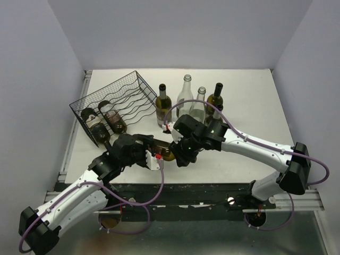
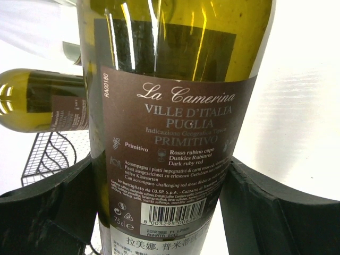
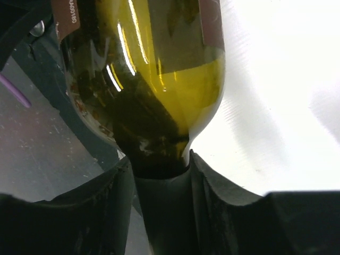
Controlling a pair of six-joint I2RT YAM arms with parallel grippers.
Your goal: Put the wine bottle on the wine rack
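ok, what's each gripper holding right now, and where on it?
Both hold the same wine bottle. The left gripper clamps its labelled body; the right gripper grips the neck just below the shoulder.

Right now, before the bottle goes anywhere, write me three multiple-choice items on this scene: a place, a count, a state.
1. Where does the right gripper grip the held wine bottle? A. body B. neck C. base
2. How many bottles lie in the wine rack? A. two B. none C. five
3. The left gripper is: A. open and empty B. out of view C. shut on the held wine bottle
Answers: 1 B, the neck sits between its fingers; 2 A, two racked bottles lie side by side; 3 C, its fingers clamp the labelled body.
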